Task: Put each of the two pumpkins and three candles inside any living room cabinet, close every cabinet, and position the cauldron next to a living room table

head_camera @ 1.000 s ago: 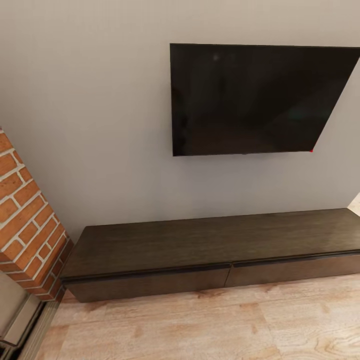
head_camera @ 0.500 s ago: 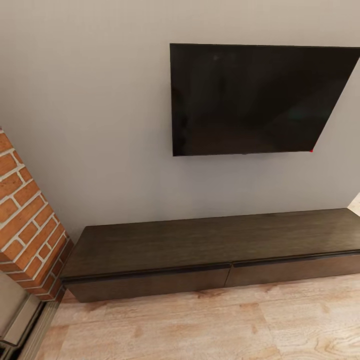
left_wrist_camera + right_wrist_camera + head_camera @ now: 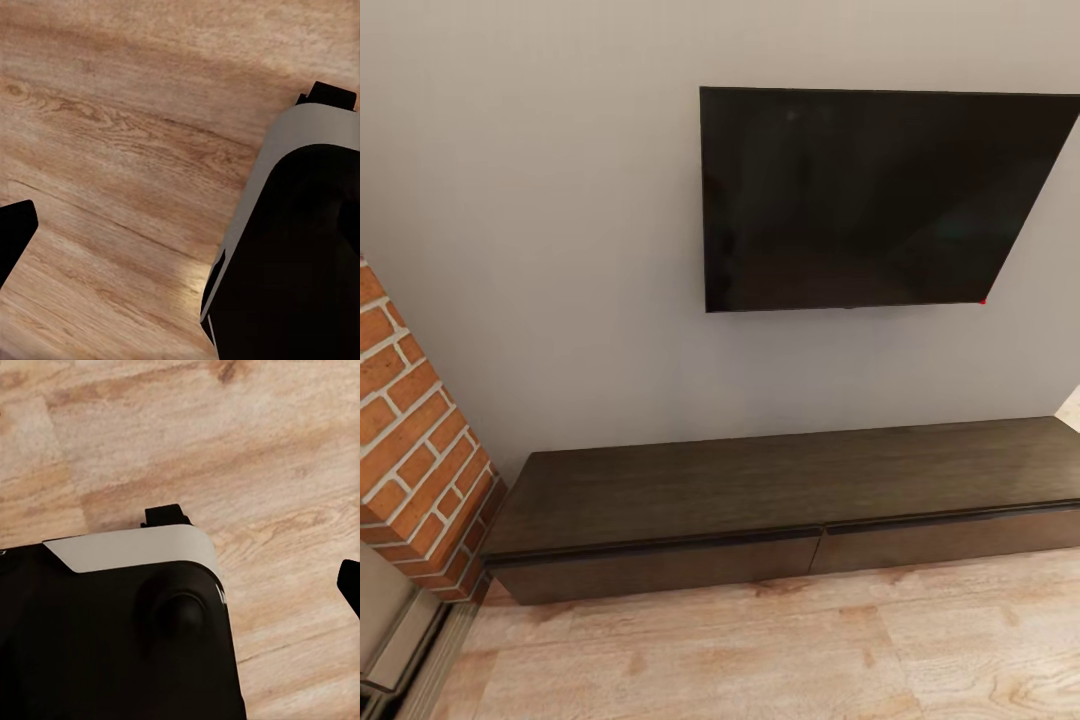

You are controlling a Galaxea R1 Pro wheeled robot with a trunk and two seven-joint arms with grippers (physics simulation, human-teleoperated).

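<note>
— Risks from here?

— Could have clipped the cabinet (image 3: 760,495) with the base while rolling closer, being so low on the floor (image 3: 760,650). Could also have fumbled the drawers: found no handles on the two wide fronts, so judged that a pull would need a fingertip hooked into the thin dark gap under the top edge, and could easily slip out. Might have scraped the brick column (image 3: 410,420) if working at the cabinet's left end.

— And the claws?

— Could not tell for either, released or clenched. Caught just one dark finger (image 3: 13,236) of the left claw and one (image 3: 351,585) of the right claw, each over planks beside the grey-and-black robot body (image 3: 300,240).

— Where was the cabinet?

— Stood along the foot of the grey wall (image 3: 560,250), with both fronts flush and shut. Reached close to the brick column at the left end.

— The surface, the room?

— Pale wood planks, strongly grained, matte. Noted a dark TV (image 3: 860,200) mounted on the wall above the cabinet's right half, well apart from its top.
</note>
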